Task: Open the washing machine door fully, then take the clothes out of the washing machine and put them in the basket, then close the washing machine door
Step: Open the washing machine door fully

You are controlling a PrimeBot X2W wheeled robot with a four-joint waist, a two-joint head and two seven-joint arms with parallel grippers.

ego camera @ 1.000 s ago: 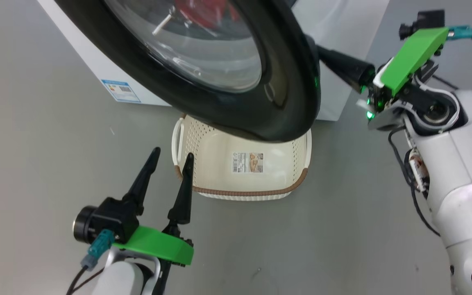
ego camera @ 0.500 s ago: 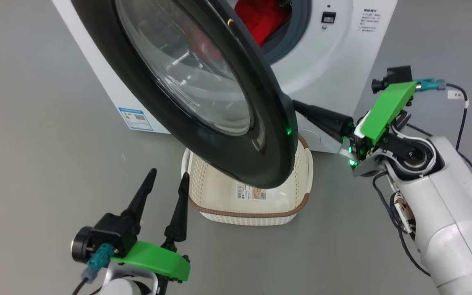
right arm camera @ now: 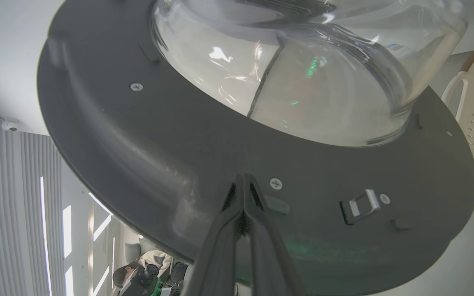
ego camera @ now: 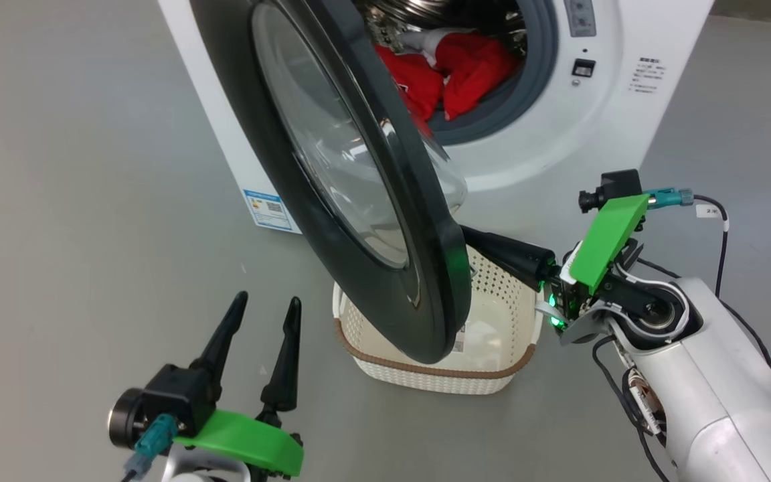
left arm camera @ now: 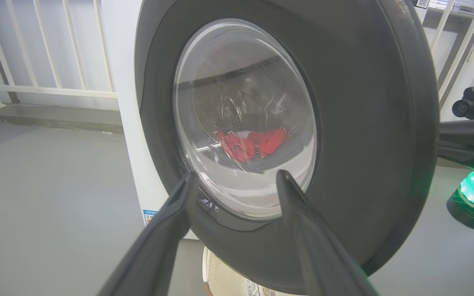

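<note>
**Door ajar, red laundry in the drum**

At the lower left of the head view the left gripper (ego camera: 268,298) hovers with its fingers spread wide, holding nothing. Just beyond it the basket (ego camera: 492,372) sits on the floor, partly under the washing machine door (ego camera: 436,268). The right gripper (right arm camera: 242,177) is pinched shut. The right wrist view puts its tips right at the door's inner face, near a screw and the latch. The left wrist view gives the outer face instead. Farthest, at the top centre, the clothes (ego camera: 469,67) lie in the washing machine (ego camera: 626,120).
</note>
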